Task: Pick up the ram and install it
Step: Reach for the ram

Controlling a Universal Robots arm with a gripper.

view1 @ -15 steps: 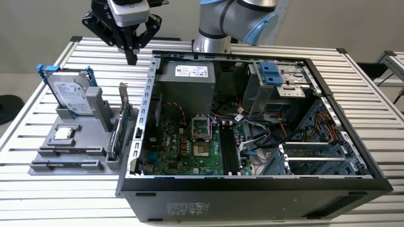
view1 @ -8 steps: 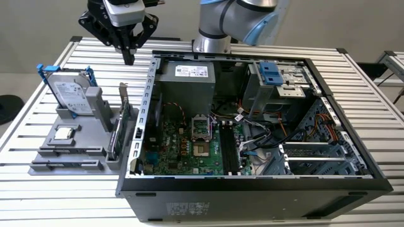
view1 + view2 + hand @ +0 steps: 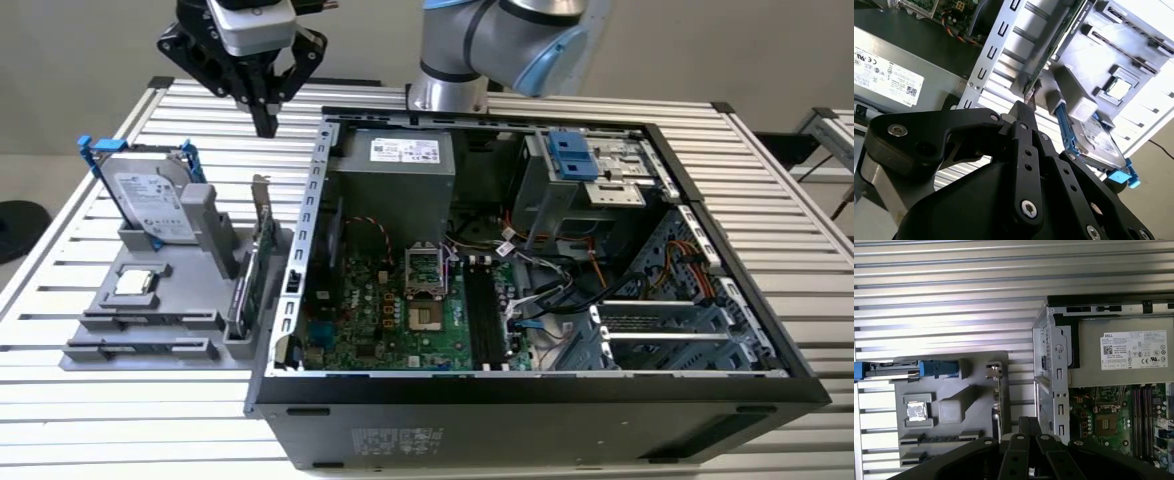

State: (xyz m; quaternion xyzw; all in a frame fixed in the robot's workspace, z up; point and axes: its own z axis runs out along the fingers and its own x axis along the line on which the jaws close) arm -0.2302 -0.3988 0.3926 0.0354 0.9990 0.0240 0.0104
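My gripper (image 3: pixel 266 122) hangs high over the slatted table, beyond the grey holder (image 3: pixel 174 300) and just off the open computer case's corner (image 3: pixel 324 112). Its black fingers are shut together with nothing between them, as both wrist views show (image 3: pixel 1022 107) (image 3: pixel 1029 424). The ram looks to be the thin dark strip (image 3: pixel 934 438) standing on edge in a slot of the holder, well apart from the gripper; I cannot tell this for sure. The black memory slots (image 3: pixel 483 312) run along the green motherboard inside the case.
The holder also carries an upright hard drive with blue rails (image 3: pixel 144 195), a processor chip (image 3: pixel 135 282) and an upright green card with a metal bracket (image 3: pixel 266 232). The case's metal walls (image 3: pixel 315 200), power supply (image 3: pixel 400 165) and loose cables (image 3: pixel 534 285) crowd the slots.
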